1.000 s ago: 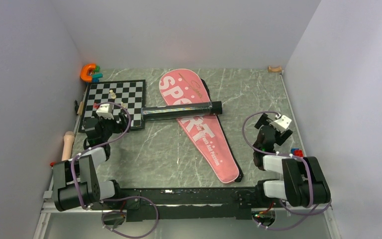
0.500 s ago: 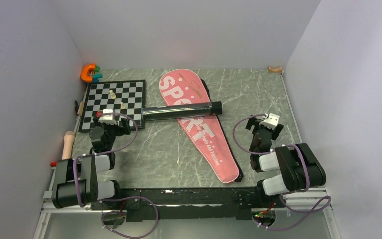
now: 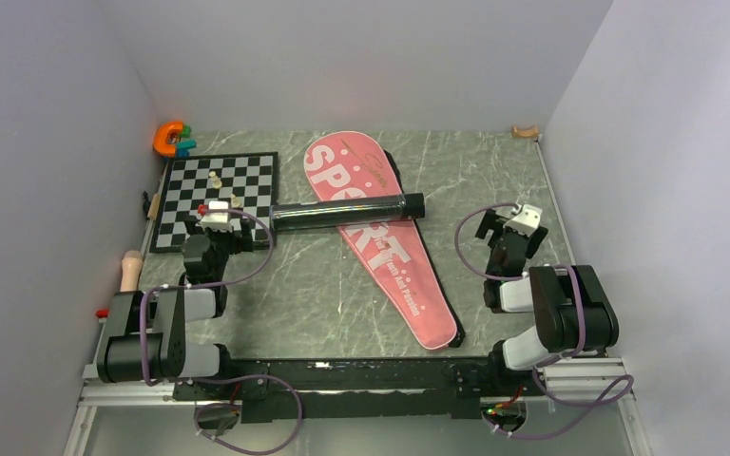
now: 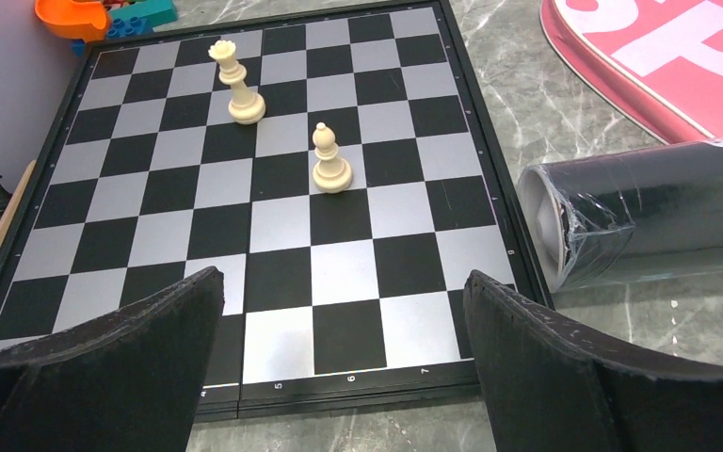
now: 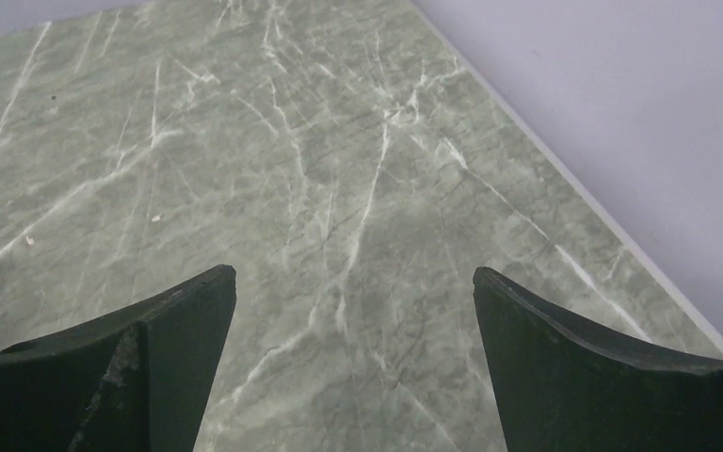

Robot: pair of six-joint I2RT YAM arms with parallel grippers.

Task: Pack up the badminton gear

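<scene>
i see the grey-green marbled table (image 3: 494,171) with the pink "sport" bag (image 3: 394,266) lying mid-table between my arms and the chessboard (image 3: 219,185) left of it. the long black tube (image 3: 347,212) lies across the bag, one end at the board's right edge. my left gripper (image 4: 339,282), fingers wide apart and empty, hovers over the board's near edge, with the tube end just to its right. my right gripper (image 5: 353,273), equally spread, faces bare table, well right of the bag. a cream chess queen (image 4: 235,85) and a smaller cream piece (image 4: 329,160) stand on the board.
</scene>
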